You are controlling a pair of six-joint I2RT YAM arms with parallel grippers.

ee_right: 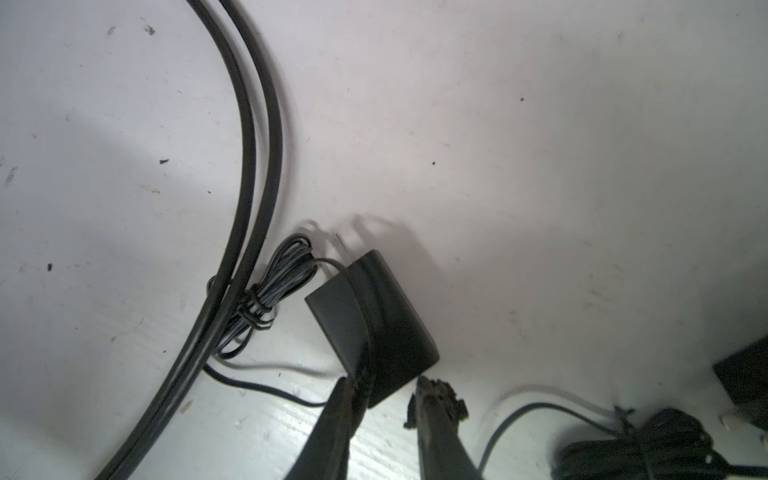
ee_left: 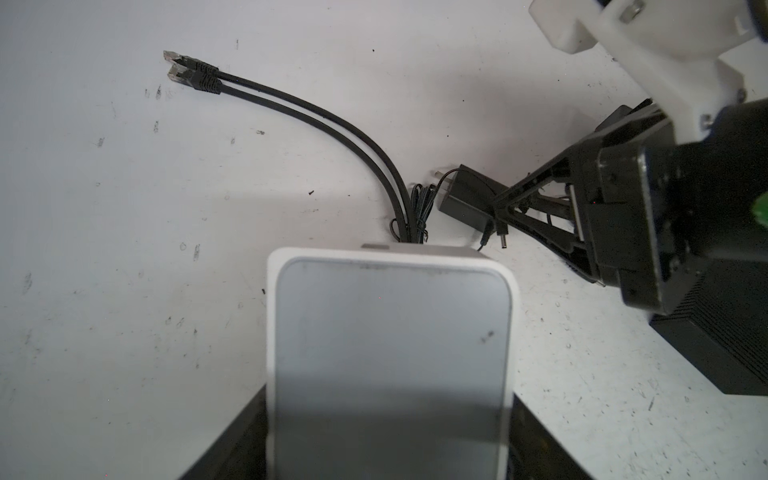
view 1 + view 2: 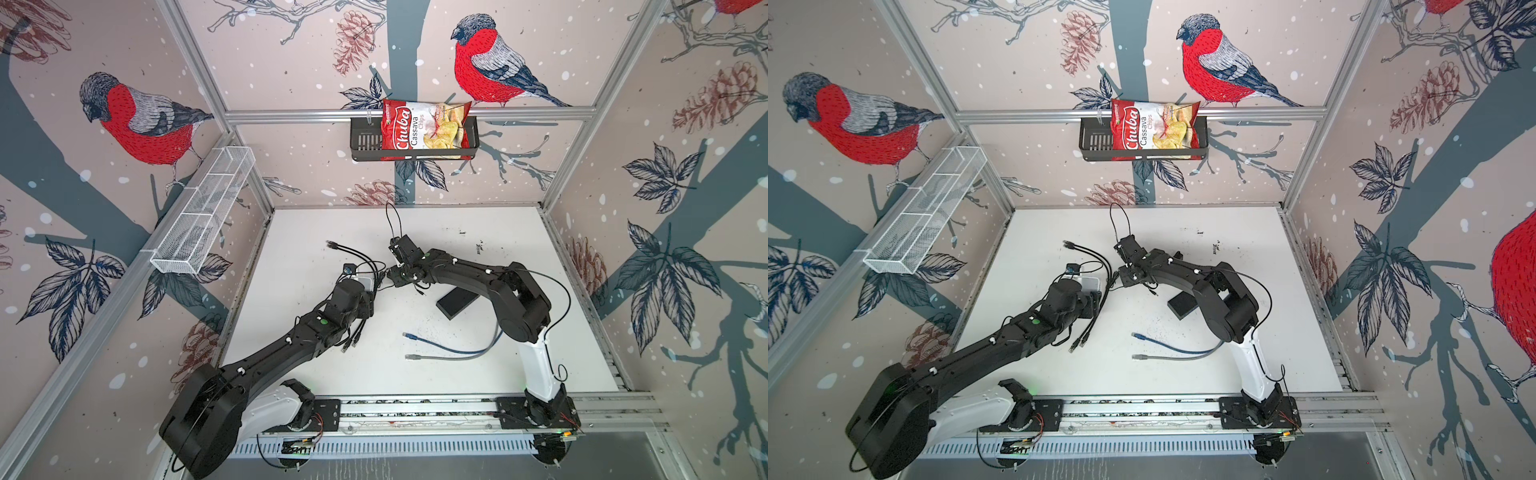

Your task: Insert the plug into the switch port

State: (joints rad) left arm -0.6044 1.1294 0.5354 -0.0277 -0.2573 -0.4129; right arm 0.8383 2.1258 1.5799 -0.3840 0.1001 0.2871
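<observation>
My left gripper point(image 2: 388, 432) is shut on the white switch point(image 2: 390, 332), a black jaw on each side of it; its ports do not show. In both top views the switch point(image 3: 365, 282) point(image 3: 1091, 283) pokes out from under the left wrist. Two black Ethernet cables point(image 2: 332, 120) run past it on the table. The small barrel plug point(image 2: 498, 241) lies on the table just beyond the switch. My right gripper point(image 1: 388, 380) point(image 2: 496, 205) is part open at a corner of the black power adapter point(image 1: 374, 320) point(image 2: 465, 199). Its thin cord is bundled point(image 1: 266, 299) beside the cables.
A flat black box point(image 3: 455, 303) lies under the right arm. A blue cable point(image 3: 449, 345) and a grey cable point(image 3: 449, 356) lie at the front. More black plugs point(image 3: 351, 340) hang by the left arm. Another bundled cord point(image 1: 644, 449) sits near the right gripper.
</observation>
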